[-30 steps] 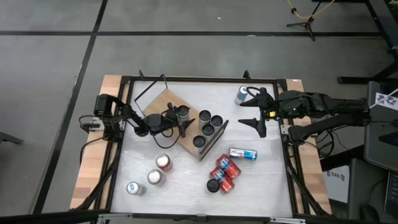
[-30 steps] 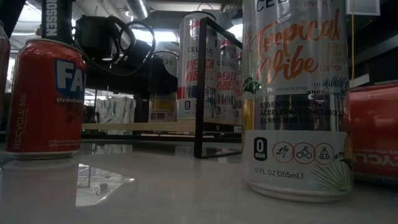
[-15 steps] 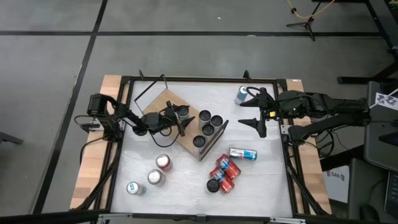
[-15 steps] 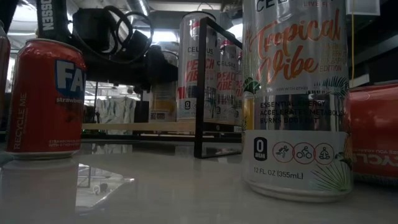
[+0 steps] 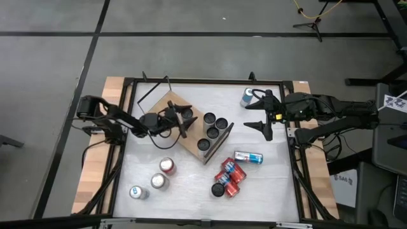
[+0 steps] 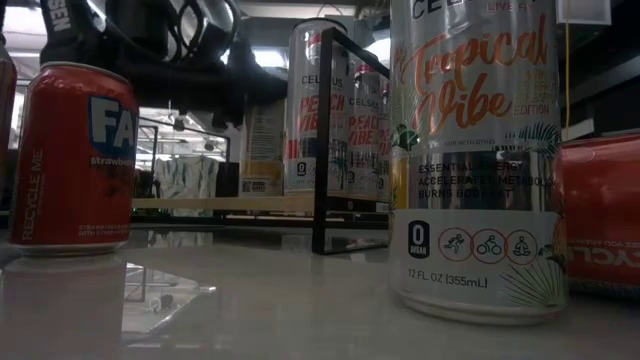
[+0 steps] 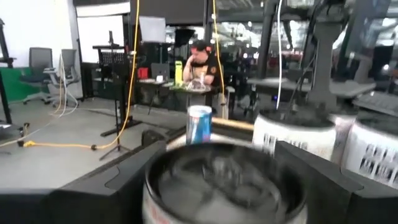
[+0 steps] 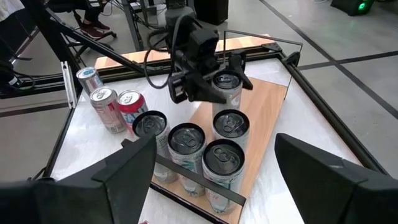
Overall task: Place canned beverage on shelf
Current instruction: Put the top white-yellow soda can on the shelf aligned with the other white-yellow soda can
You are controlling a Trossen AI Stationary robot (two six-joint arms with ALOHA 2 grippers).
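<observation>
Two dark, six-joint arms of matte black segments, the left arm (image 5: 111,117) and the right arm (image 5: 331,109), each end in a pair of flat, tapering black fingers (image 8: 323,177). Black cables (image 8: 163,46) loop along the left arm's wrist.

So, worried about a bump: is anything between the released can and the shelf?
Nothing visible does: the left end effector has released the can directly onto the shelf board, beside the four cans standing there.
</observation>
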